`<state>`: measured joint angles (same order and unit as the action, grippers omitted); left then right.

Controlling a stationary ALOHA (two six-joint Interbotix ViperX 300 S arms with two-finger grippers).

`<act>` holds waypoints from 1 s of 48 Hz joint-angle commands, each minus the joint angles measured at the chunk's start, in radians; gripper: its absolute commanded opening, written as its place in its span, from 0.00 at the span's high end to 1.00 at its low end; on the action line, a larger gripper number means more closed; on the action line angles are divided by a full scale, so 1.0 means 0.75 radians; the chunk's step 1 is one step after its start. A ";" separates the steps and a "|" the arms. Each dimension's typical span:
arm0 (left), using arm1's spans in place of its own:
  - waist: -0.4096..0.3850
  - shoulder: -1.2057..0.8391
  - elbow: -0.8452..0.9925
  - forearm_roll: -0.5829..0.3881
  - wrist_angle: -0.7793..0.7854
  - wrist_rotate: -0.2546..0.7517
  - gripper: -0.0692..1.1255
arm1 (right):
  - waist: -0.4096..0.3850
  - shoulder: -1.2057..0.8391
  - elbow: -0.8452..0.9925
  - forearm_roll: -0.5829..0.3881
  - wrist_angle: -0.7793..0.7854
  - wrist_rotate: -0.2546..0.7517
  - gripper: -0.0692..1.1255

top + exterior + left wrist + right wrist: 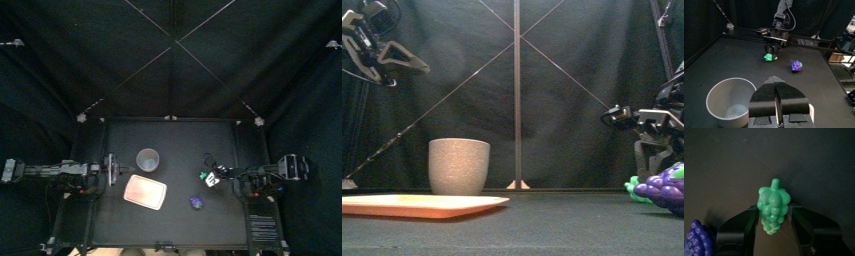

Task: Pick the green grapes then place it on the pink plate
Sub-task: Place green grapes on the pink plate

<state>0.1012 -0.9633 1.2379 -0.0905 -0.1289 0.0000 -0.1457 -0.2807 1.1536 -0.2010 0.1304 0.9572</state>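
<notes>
a: surface? room?
b: flat matte black table [174,230]. black curtain [171,60] hangs in soft folds behind it and at the sides.
a: nearest the front edge?
b: purple grapes [663,187], a knobbly glossy plastic bunch, lying right of centre. just left of them is the pink plate [416,206], a flat, smooth, shallow rounded rectangle. nothing on it.
a: task thing?
b: green grapes [769,57], a small bumpy bunch with a stub stem. they sit a bit behind the purple bunch on the right half, down at table level and well apart from the plate.
a: right gripper?
b: right gripper [775,209] comes down over the green bunch. its jaws are spread to the bunch's width and press on both of its sides.
a: further back?
b: a tall grey speckled cup [458,166], round with a stone-like finish, standing upright just behind the plate.
a: left side?
b: left gripper [777,80] rests at the left edge near the cup. jaws are closed together on nothing.
</notes>
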 commanded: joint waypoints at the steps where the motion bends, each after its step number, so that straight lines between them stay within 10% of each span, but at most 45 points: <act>1: 0.004 0.004 -0.027 -0.002 -0.012 0.002 0.85 | 0.008 -0.010 -0.027 0.004 -0.002 0.000 0.39; 23: 0.014 0.002 -0.035 -0.002 -0.027 0.002 0.85 | 0.223 0.002 -0.419 -0.198 -0.059 -0.022 0.39; 48: 0.067 -0.051 -0.057 0.022 -0.047 0.008 0.85 | 0.284 0.751 -1.090 -0.528 -0.233 -0.020 0.39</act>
<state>0.1381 -0.9956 1.2272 -0.0767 -0.1549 0.0046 0.0706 0.2470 0.4249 -0.5752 -0.0399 0.9419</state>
